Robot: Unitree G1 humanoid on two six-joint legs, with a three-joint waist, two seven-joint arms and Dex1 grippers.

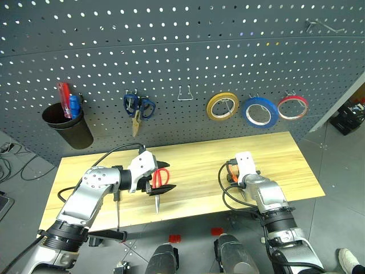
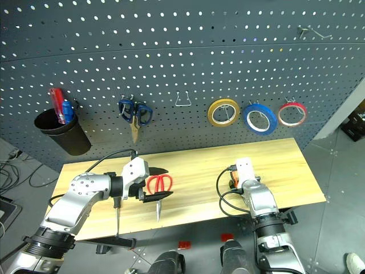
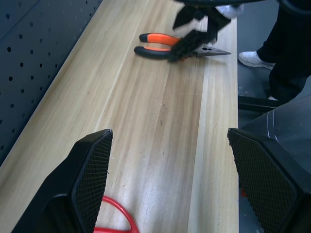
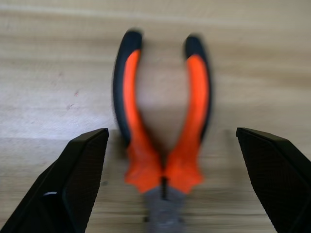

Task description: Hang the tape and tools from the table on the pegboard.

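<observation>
Tabletop (image 1: 199, 165): wide-open right gripper (image 4: 170, 141) straddles pliers (image 4: 163, 141); left gripper (image 1: 162, 185), open, above scissors (image 2: 160, 184).

Grey tiled floor (image 1: 23, 188), dark cables (image 1: 11, 162)

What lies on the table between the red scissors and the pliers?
Nothing: in the left wrist view, bare wooden table runs from the red scissors to the pliers.

Even, bright overhead light; soft shadows on worktop (image 1: 274, 160). Pegboard (image 1: 171, 51) bowed w/ lens distortion. Pliers (image 4: 163, 126) blurred close-up.
</observation>
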